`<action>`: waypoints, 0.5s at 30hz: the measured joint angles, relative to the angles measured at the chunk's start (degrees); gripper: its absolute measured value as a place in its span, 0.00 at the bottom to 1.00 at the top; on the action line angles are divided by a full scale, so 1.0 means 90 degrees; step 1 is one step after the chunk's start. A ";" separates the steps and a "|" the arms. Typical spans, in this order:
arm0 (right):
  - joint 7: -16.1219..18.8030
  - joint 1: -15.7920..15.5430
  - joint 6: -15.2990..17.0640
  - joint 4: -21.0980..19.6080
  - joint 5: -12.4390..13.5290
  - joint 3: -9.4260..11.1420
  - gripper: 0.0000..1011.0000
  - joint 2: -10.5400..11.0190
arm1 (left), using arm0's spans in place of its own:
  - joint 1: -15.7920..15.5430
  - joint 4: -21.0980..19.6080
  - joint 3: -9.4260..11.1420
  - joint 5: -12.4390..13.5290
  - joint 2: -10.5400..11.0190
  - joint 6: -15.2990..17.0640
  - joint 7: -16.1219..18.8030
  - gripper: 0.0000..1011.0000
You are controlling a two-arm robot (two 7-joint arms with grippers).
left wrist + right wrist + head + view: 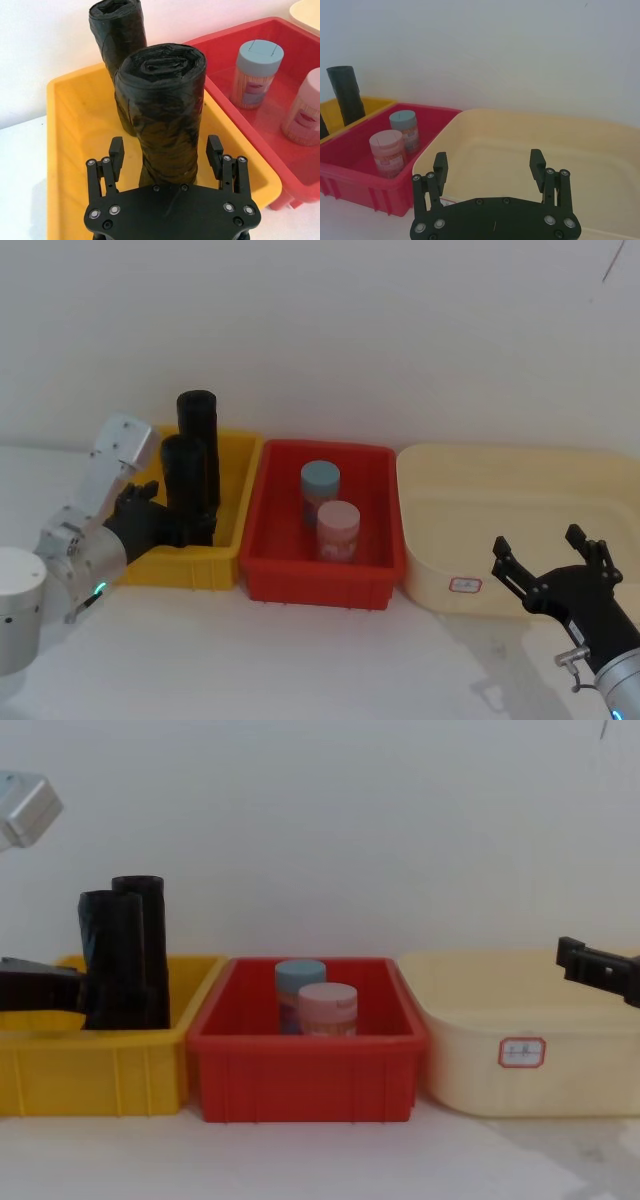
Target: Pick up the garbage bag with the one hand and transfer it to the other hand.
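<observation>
1. Two black rolls are seen upright in the yellow plastic bin [65, 165]; the thick, wrinkled black garbage bag [162, 100] is the nearer one, with the slimmer black roll [117, 30] behind.
2. It is straddled by the left gripper [165, 150], fingers [116, 150] wide.
3. The right gripper [489, 162] is held by the cream plastic tub [520, 130], fingers wide.

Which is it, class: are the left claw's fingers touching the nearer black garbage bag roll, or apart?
Apart. In the left wrist view the left claw straddles the garbage bag, open, with yellow bin showing between its fingers and the roll.
</observation>
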 joint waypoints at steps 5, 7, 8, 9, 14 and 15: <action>0.0000 0.0000 0.0000 0.0000 0.0000 0.0000 0.99 0.0000 | -0.0175 0.0228 0.0084 0.0090 -0.0137 -0.0001 0.0034 0.99; 0.0000 0.0000 0.0000 0.0000 0.0000 0.0000 0.99 0.0000 | -0.0237 0.0320 0.0108 0.0120 -0.0189 -0.0006 0.0044 0.99; 0.0000 0.0000 0.0000 0.0000 0.0000 0.0000 0.99 0.0000 | -0.0256 0.0345 0.0116 0.0133 -0.0206 -0.0008 0.0048 0.99; 0.0000 0.0000 0.0000 0.0000 0.0000 0.0000 0.99 0.0000 | -0.0275 0.0372 0.0122 0.0143 -0.0221 -0.0009 0.0052 0.99; 0.0000 0.0000 0.0000 0.0000 0.0000 0.0000 0.99 0.0000 | -0.0397 0.0559 0.0160 0.0205 -0.0328 -0.0017 0.0078 0.99; 0.0000 0.0000 0.0000 0.0000 0.0000 0.0000 0.99 0.0000 | -0.0407 0.0574 0.0162 0.0211 -0.0336 -0.0018 0.0080 0.99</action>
